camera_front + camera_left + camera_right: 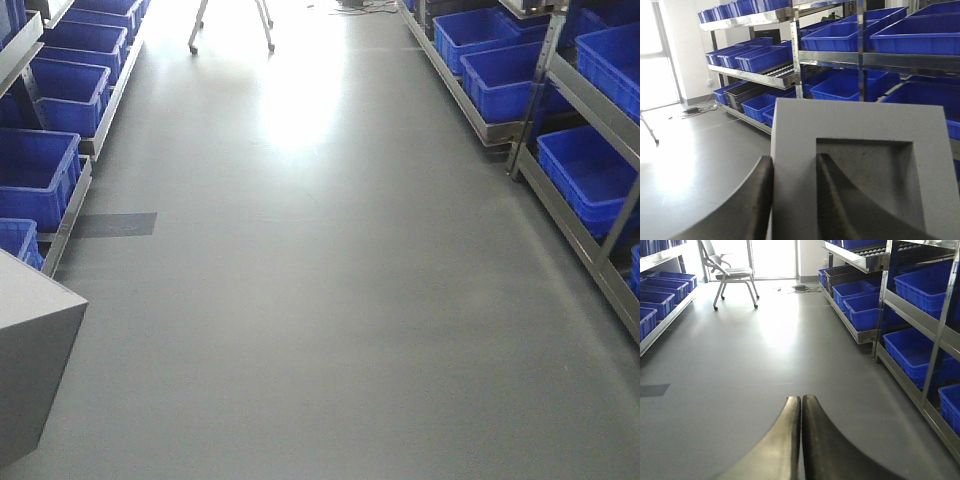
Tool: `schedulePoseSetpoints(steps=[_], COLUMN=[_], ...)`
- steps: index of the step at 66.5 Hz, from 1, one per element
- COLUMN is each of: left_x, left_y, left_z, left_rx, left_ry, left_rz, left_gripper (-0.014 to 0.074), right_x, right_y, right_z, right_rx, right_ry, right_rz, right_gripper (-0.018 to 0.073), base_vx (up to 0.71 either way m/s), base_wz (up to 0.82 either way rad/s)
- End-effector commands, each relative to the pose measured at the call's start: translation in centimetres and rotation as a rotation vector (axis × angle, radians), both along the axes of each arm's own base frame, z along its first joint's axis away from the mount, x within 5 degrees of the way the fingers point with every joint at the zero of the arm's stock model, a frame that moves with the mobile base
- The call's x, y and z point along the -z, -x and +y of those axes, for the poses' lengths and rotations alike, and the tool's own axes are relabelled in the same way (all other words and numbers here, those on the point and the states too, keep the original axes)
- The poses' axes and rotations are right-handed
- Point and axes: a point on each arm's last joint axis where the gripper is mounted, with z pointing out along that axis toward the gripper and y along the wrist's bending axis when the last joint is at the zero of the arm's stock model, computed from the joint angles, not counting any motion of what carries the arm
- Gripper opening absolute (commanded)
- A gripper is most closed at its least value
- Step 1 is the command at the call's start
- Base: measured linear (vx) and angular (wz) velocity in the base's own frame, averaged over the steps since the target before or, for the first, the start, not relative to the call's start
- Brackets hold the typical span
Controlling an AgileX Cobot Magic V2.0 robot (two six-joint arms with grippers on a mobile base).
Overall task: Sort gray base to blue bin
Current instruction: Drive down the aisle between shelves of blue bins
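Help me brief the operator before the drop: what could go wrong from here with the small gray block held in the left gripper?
1. The left gripper pinches only one wall of the matte light-gray cuboid base, with one finger inside its square recess, so the block could pivot or slip.
2. The bright-blue plastic bins sit between steel shelf rails, so the block may strike a rail on the way in.

Warehouse/stockroom aisle. Steel racks (830, 57) line L & R sides, near to far, w/ rows of identical blue bins (500, 98) on several levels. Bare gray floor (320, 300) btwn them. Far end: bright doorway (772, 257), a chair (732, 272), cables (800, 288) on floor.
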Motion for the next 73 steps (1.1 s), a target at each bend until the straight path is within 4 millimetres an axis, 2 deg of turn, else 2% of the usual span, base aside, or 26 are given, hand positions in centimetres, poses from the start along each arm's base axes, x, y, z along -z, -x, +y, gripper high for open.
schedulePoseSetpoints(steps=[1,73], left_x=[-1.8,-1.8], left_y=[0.19,0.19], left_z=[0.1,0.1], left_rx=[0.005,0.005], left_ry=[0.076,0.076], left_rz=[-0.105,-0.105], left_gripper=[0.002,0.002], right_x=[-0.48,-0.48], right_y=[-0.21,-0.21], right_z=[-0.04,-0.04], right_rx=[0.002,0.002], right_ry=[0.018,0.018], right_rz=[-0.052,-0.052], right_gripper=[-0.0005,-0.0005], base_vx=[0.45,0.43], base_wz=[0.09,0.08])
